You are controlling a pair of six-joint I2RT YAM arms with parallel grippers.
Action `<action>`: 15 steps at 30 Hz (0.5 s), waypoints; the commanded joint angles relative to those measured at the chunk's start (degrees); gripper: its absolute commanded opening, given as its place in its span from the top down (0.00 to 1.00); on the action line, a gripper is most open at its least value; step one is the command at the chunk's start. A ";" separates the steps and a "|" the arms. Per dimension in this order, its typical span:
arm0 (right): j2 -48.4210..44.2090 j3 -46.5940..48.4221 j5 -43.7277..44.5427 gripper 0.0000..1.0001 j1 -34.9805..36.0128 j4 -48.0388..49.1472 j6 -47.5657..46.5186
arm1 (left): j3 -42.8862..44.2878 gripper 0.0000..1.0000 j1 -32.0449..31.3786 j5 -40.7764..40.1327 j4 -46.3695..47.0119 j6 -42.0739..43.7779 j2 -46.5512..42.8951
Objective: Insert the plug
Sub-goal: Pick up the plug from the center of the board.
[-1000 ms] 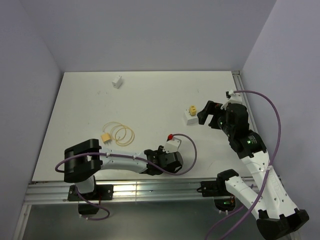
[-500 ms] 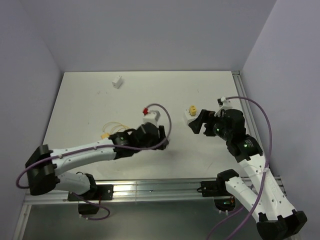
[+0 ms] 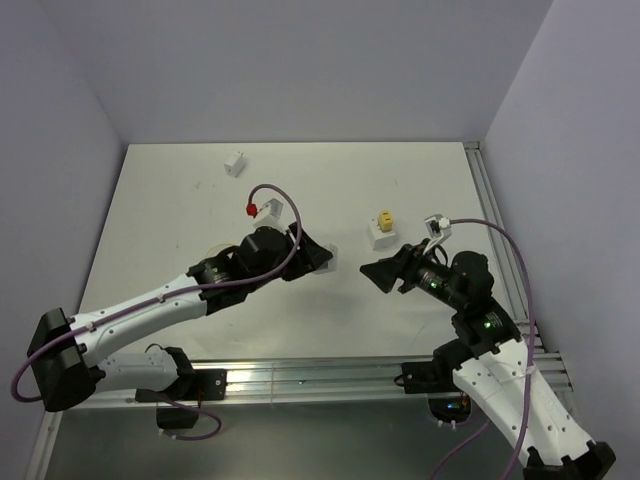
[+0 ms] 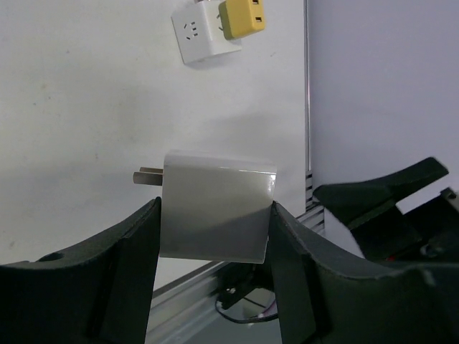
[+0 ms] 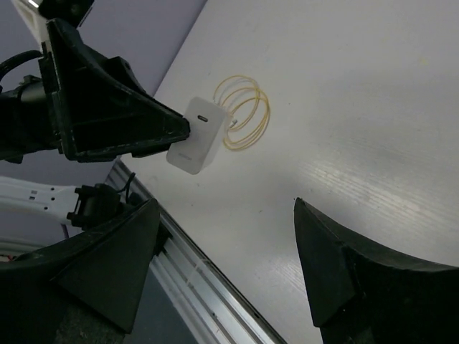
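So the left claw (image 4: 215, 215) was clamped on the plug (image 5: 199, 135), a white boxy charger type, one finger pressed flat on each side; a metal prong stuck out the side of it in the left wrist view. The plug looked to be held up off the table (image 3: 160, 220), roughly over the middle of it; you could see its shadow underneath. The socket block (image 4: 195, 37) sat on the table toward the right rail, well apart from the plug, with a yellow adapter (image 4: 242, 17) right up against it. The right claw (image 5: 226, 208) had its jaws spread wide with nothing between them, facing the left one across a gap. A yellow cable loop (image 5: 242, 115) lay just behind the plug from that angle; a small white block (image 3: 235, 163) sat near the back edge.
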 commanded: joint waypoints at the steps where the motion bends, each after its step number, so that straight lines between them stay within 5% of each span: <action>1: 2.29 -0.50 5.56 0.18 5.81 7.19 1.36 | 2.06 1.00 0.18 -3.01 0.36 -12.88 1.30; 7: 10.37 3.28 18.38 0.22 16.97 9.04 0.92 | 14.09 1.00 -1.31 -8.90 -11.42 -14.94 9.74; 15: 18.12 6.89 31.40 0.27 25.69 9.21 1.36 | 13.40 1.00 -4.39 -14.09 -11.60 -18.09 9.75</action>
